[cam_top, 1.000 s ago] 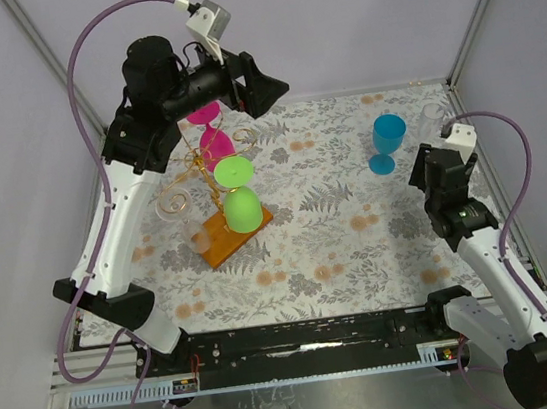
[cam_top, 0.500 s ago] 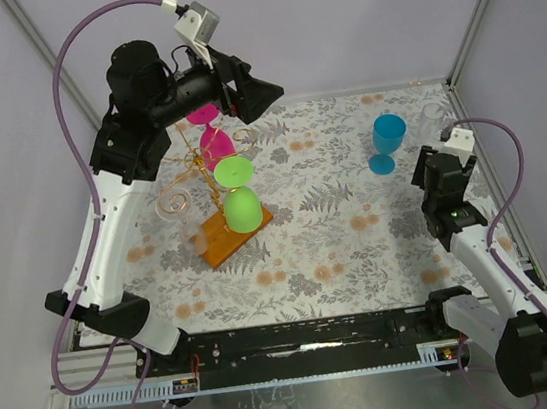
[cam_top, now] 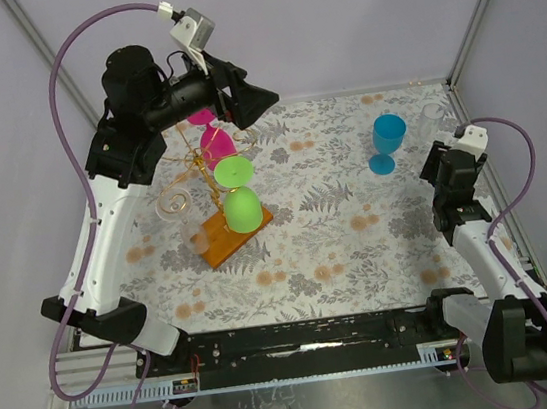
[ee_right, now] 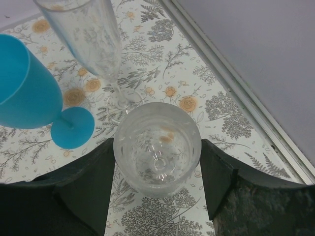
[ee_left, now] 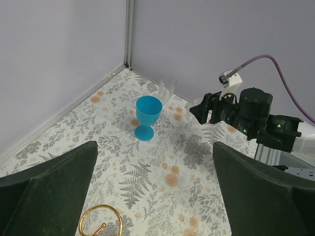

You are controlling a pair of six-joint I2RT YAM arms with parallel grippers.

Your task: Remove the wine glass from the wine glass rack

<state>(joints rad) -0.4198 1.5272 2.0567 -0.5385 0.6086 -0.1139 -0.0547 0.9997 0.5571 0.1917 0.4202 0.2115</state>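
The wine glass rack [cam_top: 197, 160] is a gold wire tree on an orange-brown wooden base [cam_top: 220, 246] at the left of the table. A pink glass [cam_top: 216, 148], a green glass [cam_top: 241, 207] and a clear glass [cam_top: 173, 206] hang upside down on it. My left gripper [cam_top: 256, 106] is open and empty, high above the rack; one gold loop [ee_left: 101, 223] shows below it in the left wrist view. My right gripper [cam_top: 440, 164] is near the right edge, shut on a clear wine glass [ee_right: 157, 147] held upright by its bowl.
A blue goblet [cam_top: 387, 139] stands at the back right, also in the right wrist view [ee_right: 29, 88]. A clear flute [ee_right: 93, 39] stands beside it near the back right corner. The enclosure's walls and metal frame [ee_right: 231, 83] run close behind my right gripper.
My left arm has swung slightly left above the rack. My right arm has moved right, toward the table's right edge.
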